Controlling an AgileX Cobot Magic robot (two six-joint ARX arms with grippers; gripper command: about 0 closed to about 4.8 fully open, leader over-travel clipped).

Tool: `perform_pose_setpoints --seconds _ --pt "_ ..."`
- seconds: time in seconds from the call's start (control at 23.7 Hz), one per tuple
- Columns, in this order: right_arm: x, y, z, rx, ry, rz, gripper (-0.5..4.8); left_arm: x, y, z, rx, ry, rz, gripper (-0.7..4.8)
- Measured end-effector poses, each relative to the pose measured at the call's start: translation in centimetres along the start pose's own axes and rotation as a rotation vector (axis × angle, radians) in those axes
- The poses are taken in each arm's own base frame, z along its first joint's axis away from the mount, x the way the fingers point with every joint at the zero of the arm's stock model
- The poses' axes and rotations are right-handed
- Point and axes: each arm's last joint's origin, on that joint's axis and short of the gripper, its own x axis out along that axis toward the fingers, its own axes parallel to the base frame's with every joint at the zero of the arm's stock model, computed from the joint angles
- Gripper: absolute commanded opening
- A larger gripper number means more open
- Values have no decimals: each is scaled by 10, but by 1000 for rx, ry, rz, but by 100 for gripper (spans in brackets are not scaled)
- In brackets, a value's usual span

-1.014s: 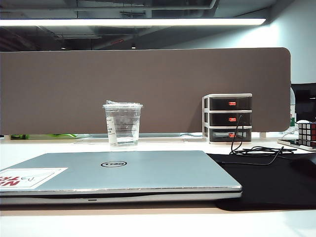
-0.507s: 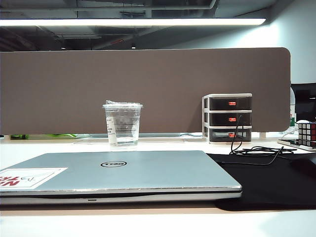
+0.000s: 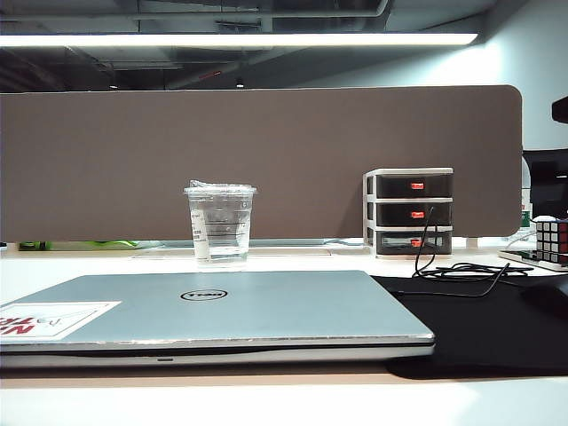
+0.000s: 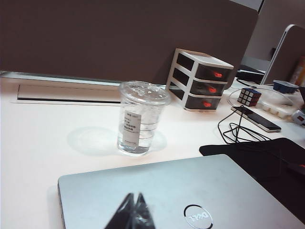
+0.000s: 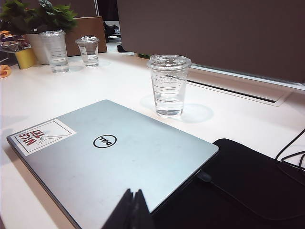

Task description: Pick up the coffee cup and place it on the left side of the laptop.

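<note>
The coffee cup (image 3: 220, 224) is a clear lidded plastic cup with a little water, standing upright on the white table just behind the laptop (image 3: 213, 311). The closed silver laptop lies flat with a white sticker at its near left corner. In the left wrist view my left gripper (image 4: 135, 196) is shut and empty, hovering over the laptop lid (image 4: 190, 191), short of the cup (image 4: 140, 119). In the right wrist view my right gripper (image 5: 133, 192) is shut and empty over the laptop's edge (image 5: 119, 152), well short of the cup (image 5: 168, 86). Neither gripper is recognisable in the exterior view.
A brown partition (image 3: 266, 160) closes the back. To the right are a small three-drawer unit (image 3: 409, 211), black cables (image 3: 461, 266), a black mat (image 3: 497, 328) and a puzzle cube (image 3: 551, 240). Two other clear cups (image 5: 53, 50) and a plant (image 5: 38, 19) stand far left.
A small dark shape has come into the exterior view at the right edge, above the partition's corner. The cup and the laptop have not moved.
</note>
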Motion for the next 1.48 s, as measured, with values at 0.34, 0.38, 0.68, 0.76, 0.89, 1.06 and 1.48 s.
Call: perform_pose_setpoints --seconds 0.34,0.38,0.68,0.76,0.89,1.06,1.48 --pt "0 0 0 20 2 6 -1 0 0 4 12 -48 18 399" --pt "0 0 -1 23 6 6 -1 0 -1 6 18 -69 16 399" --pt "0 0 -1 24 7 12 -1 5 1 18 23 -90 70 414" --pt "0 0 -1 29 13 14 -1 10 0 28 26 -91 56 414" --pt "0 0 -2 31 16 15 -1 21 1 47 71 -117 52 414" --pt "0 0 -2 34 21 15 -1 59 14 58 92 -55 -14 453" --pt "0 0 -2 35 21 14 -1 142 51 39 53 91 -181 479"
